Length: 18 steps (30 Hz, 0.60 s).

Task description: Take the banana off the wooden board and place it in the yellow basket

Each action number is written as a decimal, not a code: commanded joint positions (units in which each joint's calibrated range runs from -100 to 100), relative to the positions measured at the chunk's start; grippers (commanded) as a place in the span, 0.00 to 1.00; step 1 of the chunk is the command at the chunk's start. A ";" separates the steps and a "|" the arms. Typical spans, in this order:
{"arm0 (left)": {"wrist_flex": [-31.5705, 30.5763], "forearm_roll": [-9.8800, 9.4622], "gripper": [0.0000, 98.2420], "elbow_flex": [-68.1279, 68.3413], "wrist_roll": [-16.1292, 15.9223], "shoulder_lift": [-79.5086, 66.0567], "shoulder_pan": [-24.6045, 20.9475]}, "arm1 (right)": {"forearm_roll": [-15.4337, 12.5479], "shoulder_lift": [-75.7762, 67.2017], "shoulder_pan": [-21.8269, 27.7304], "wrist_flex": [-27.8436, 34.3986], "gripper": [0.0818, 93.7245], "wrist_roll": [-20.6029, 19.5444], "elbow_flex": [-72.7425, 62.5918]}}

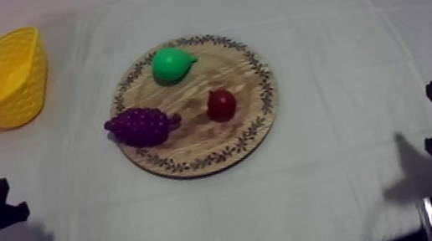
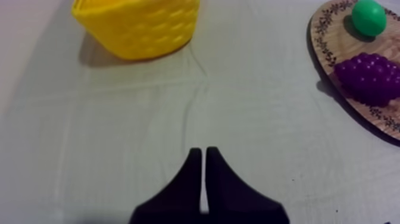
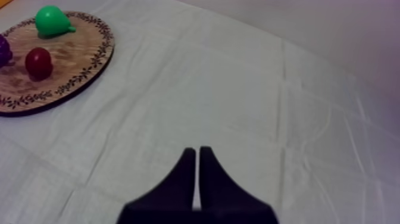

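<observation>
There is one round wooden board [image 1: 194,145] and one yellow basket [image 1: 8,103], the basket at the board's ten o'clock. The toy fruit on the board number three, one of each kind: one pear [image 1: 171,64] at twelve o'clock, one bunch of grapes [image 1: 141,127] at nine o'clock, and one small red fruit [image 1: 221,104] toward three o'clock. The end effectors number two: the left end effector [image 2: 204,156] and the right end effector [image 3: 197,154].

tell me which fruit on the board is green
The pear, at the far side of the board. The grapes are purple, and the small red fruit is red.
</observation>
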 commanded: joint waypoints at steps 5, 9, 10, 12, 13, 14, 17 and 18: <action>5.03 1.27 0.00 -0.55 -0.18 -13.07 0.04 | 0.00 -0.01 0.02 -0.01 0.00 -0.03 0.04; 6.87 1.69 0.00 -0.82 1.54 -16.48 -0.11 | 0.00 -0.01 0.02 -0.01 0.00 -0.03 0.04; 6.27 1.73 0.00 -0.57 2.36 -17.08 -0.11 | 0.00 -0.01 0.02 -0.01 0.00 -0.03 0.04; 3.94 2.02 0.00 0.40 4.53 -18.06 -0.08 | 0.00 -0.01 0.02 -0.01 0.00 -0.02 0.04; 2.52 2.22 0.00 0.89 5.69 -18.34 -0.07 | 0.00 -0.01 0.02 -0.01 0.00 -0.01 0.04; 1.50 2.47 0.00 1.24 6.88 -18.54 -0.05 | 0.00 -0.01 0.02 -0.01 0.00 0.00 0.04; -0.06 2.91 0.00 1.76 10.16 -18.84 -0.04 | 0.00 -0.01 0.02 -0.01 0.00 0.01 0.04; -0.31 2.98 0.00 1.88 10.87 -18.89 -0.08 | 0.00 -0.01 0.02 -0.01 0.00 0.01 0.04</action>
